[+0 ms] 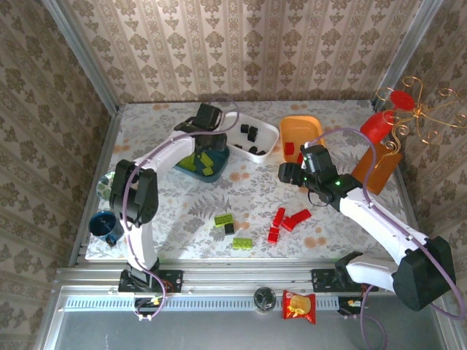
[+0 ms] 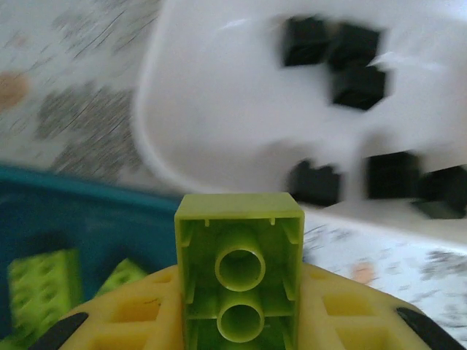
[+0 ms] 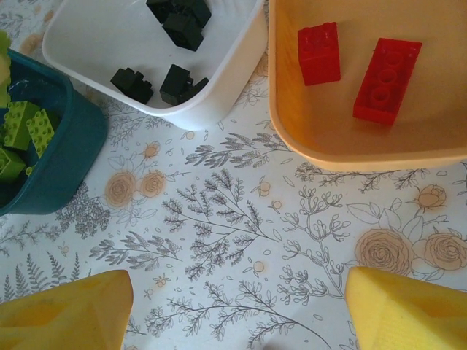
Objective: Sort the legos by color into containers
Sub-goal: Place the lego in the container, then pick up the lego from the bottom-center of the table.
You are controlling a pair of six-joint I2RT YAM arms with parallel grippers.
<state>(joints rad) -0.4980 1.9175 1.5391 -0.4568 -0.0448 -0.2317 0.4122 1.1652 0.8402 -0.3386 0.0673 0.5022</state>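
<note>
My left gripper (image 1: 208, 120) hangs over the border of the dark teal tray (image 1: 184, 162) and the white tray (image 1: 271, 135), shut on a lime-green lego (image 2: 239, 273) whose hollow underside faces the camera. Green bricks (image 2: 40, 288) lie in the teal tray (image 2: 87, 211). Black cubes (image 2: 343, 62) sit in the white tray (image 2: 219, 131). My right gripper (image 3: 237, 321) is open above bare cloth, in front of the orange tray (image 3: 314, 138), which holds two red bricks (image 3: 387, 80). On the table lie loose green (image 1: 224, 219), black (image 1: 229, 228) and red (image 1: 295, 219) legos.
A dark blue cup (image 1: 106, 224) and a patterned bowl (image 1: 106, 184) stand at the left edge. Red pieces on a wire stand (image 1: 398, 109) and a brown block (image 1: 379, 171) occupy the right side. A snack packet (image 1: 299, 306) lies below the table's front rail.
</note>
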